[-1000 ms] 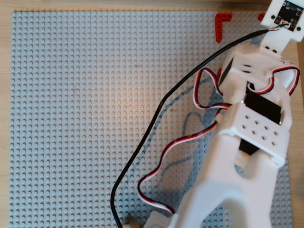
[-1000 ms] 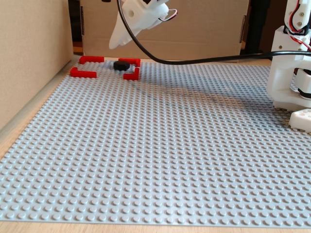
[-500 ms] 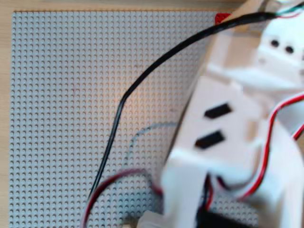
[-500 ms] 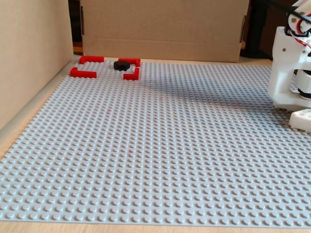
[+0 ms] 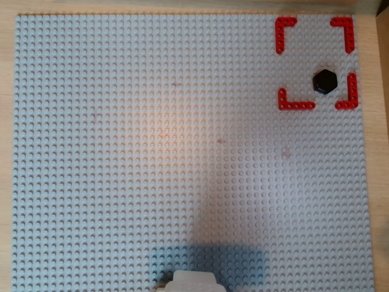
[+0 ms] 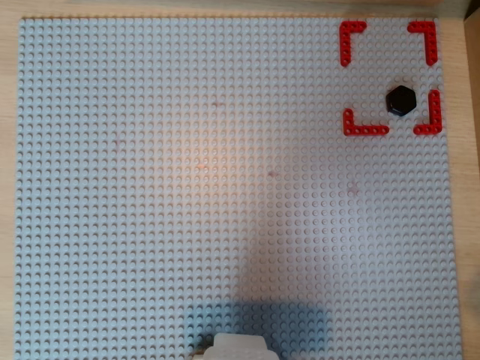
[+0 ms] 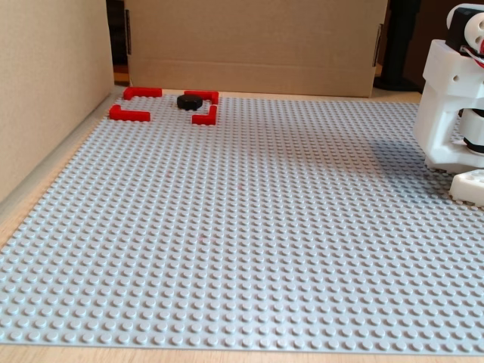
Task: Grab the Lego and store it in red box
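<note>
The Lego [image 5: 324, 81] is a small glossy black hexagonal piece. It sits inside the red box [image 5: 284, 27], close to the box's lower right corner piece, in both overhead views [image 6: 400, 100]. The red box is four thin red L-shaped corner pieces at the top right of the grey baseplate [image 5: 152, 152]. In the fixed view the Lego [image 7: 189, 100] lies within the red box [image 7: 128, 114] at the far left. The gripper is out of view. Only the white arm base [image 5: 191, 282] shows at the bottom edge, and at the right of the fixed view [image 7: 454, 106].
Cardboard walls stand along the left side [image 7: 45, 91] and the far side [image 7: 257, 45] of the baseplate in the fixed view. A wooden table edge borders the plate.
</note>
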